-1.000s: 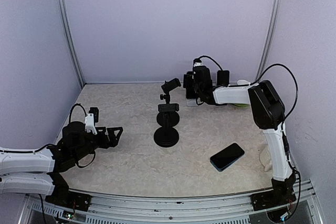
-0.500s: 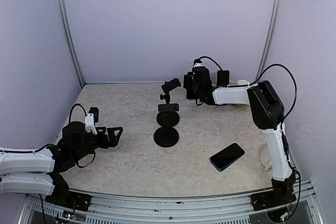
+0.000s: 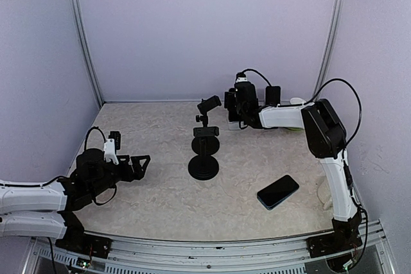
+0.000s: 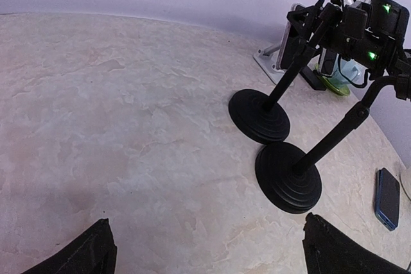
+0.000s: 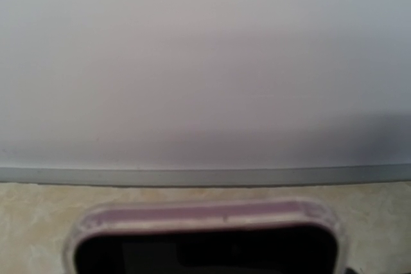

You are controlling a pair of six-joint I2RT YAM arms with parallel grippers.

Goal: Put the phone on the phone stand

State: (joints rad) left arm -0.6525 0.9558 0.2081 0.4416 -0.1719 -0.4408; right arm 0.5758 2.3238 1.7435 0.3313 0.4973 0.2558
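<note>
1. The left gripper (image 3: 139,165) sits low over the near left of the table (image 3: 148,126). Its fingers are spread wide with nothing between them. In its own wrist view only the dark fingertips (image 4: 87,256) show, one in each bottom corner.
2. Out ahead of it, toward the middle of the table, stand two black phone stands on round bases. The near stand (image 4: 289,178) and the far stand (image 4: 260,115) have bases that are touching. Both poles slant up to the right in the left wrist view.
3. The right gripper (image 3: 234,106) is stretched to the far side, right of centre and close to the back wall. I cannot tell how its fingers are set: they do not show in its own wrist view, and they are too small in the top view.
4. The bottom of the right wrist view is filled by the top edge of a cased phone (image 5: 205,248). It has a dark face and a pale pinkish rim, and the table's far edge and the wall lie beyond it.
5. Just beside that gripper a white holder (image 4: 266,61) rests on the table, and a green disc (image 4: 334,85) lies to its right.
6. A dark phone (image 3: 278,191) lies flat on the near right of the table. It is right of the near stand and well apart from both stands and both grippers.
</note>
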